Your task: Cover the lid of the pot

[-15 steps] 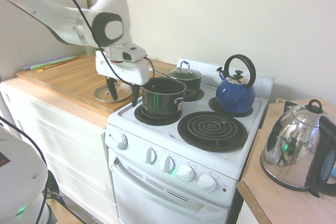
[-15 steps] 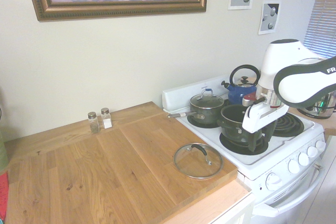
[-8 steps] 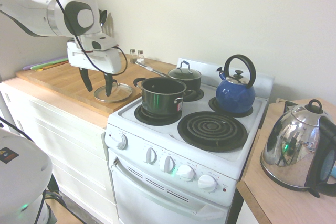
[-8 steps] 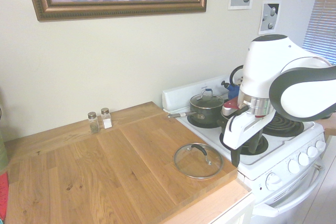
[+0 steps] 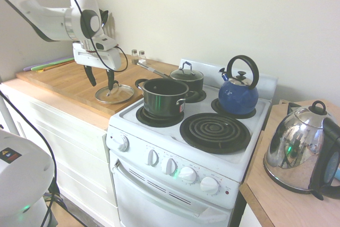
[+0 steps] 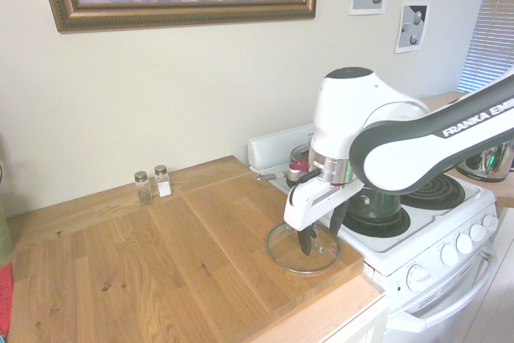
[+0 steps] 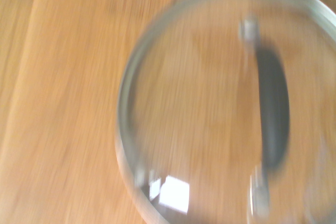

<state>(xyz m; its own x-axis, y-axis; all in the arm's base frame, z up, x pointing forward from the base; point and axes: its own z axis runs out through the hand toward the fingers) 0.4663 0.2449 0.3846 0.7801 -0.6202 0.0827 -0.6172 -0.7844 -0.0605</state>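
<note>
While pointing straight down, gripper (image 5: 99,77) hovers over lid (image 5: 115,94), fingers spread wide, gripping nothing. Lid flat on counter (image 5: 69,81) near edge meeting stove (image 5: 175,131). Pot (image 5: 163,97) uncovered on front burner nearest counter. Blurred in wrist view: lid (image 7: 210,108) and dark handle (image 7: 273,111). Both exterior views: shakers (image 6: 152,185) at counter's back edge.
</note>
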